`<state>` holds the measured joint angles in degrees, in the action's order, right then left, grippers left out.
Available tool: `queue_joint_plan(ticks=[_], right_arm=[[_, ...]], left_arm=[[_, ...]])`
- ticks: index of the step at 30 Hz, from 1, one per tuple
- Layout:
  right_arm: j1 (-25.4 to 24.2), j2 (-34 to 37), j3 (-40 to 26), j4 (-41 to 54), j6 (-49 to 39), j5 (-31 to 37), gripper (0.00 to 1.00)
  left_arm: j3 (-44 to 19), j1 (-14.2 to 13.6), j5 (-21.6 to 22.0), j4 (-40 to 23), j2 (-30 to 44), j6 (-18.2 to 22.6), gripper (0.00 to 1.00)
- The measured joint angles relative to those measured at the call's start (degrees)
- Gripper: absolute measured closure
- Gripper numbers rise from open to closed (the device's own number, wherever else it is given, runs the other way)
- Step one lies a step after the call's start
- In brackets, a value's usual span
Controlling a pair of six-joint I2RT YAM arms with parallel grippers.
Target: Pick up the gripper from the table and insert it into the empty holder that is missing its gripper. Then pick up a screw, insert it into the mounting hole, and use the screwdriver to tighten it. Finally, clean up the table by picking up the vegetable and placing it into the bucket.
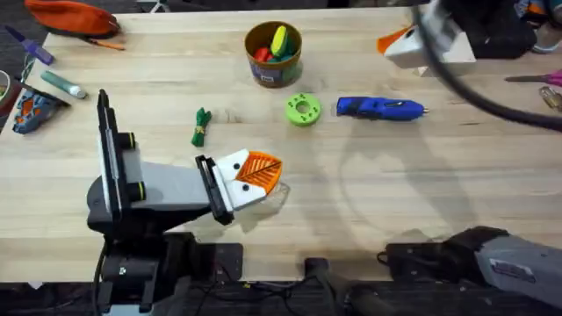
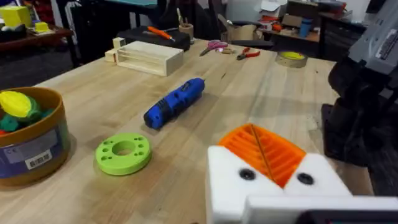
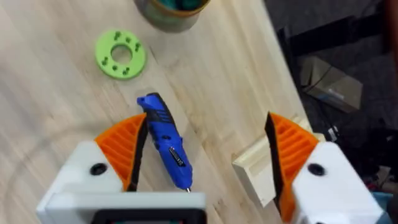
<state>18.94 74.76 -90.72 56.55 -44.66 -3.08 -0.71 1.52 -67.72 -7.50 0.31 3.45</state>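
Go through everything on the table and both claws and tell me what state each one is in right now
Left claw: shut, empty, low over the table.
Right claw: open, above the screwdriver.
Screwdriver: lying flat on the table, not held.
Vegetable: lying on the table, outside the bucket.
Bucket: upright, holding coloured toys.
Green disc: flat on the table.
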Motion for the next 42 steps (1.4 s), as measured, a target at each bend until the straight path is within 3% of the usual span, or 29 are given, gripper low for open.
queue_joint_plan(ticks=[17, 18, 25, 30, 33, 42], right_arm=[[0.28, -25.49, 0.37, 3.42, 15.04, -0.57, 0.015], [0.28, -31.23, 3.55, 2.89, 17.72, 0.49, 0.015], [0.35, -46.05, 20.82, 0.07, 25.23, 8.14, 0.012], [0.35, -52.34, 31.99, -4.47, 31.46, 10.32, 0.012], [0.35, -53.62, 34.99, -5.2, 34.18, 10.83, 0.012], [0.35, -54.31, 35.48, -5.14, 38.93, 11.25, 0.011]], left_arm=[[0.0, 0.0, 0.0, 0.01, 0.0, 0.01, 0.985], [0.0, 0.0, 0.0, 0.01, 0.01, 0.0, 0.985], [0.0, 0.0, 0.02, 0.01, 0.0, 0.0, 0.985], [0.0, 0.0, 0.02, 0.01, 0.01, -0.01, 0.985], [0.0, 0.0, 0.02, 0.01, 0.01, 0.01, 0.985], [0.0, 0.0, 0.02, 0.01, 0.0, 0.01, 0.985]])
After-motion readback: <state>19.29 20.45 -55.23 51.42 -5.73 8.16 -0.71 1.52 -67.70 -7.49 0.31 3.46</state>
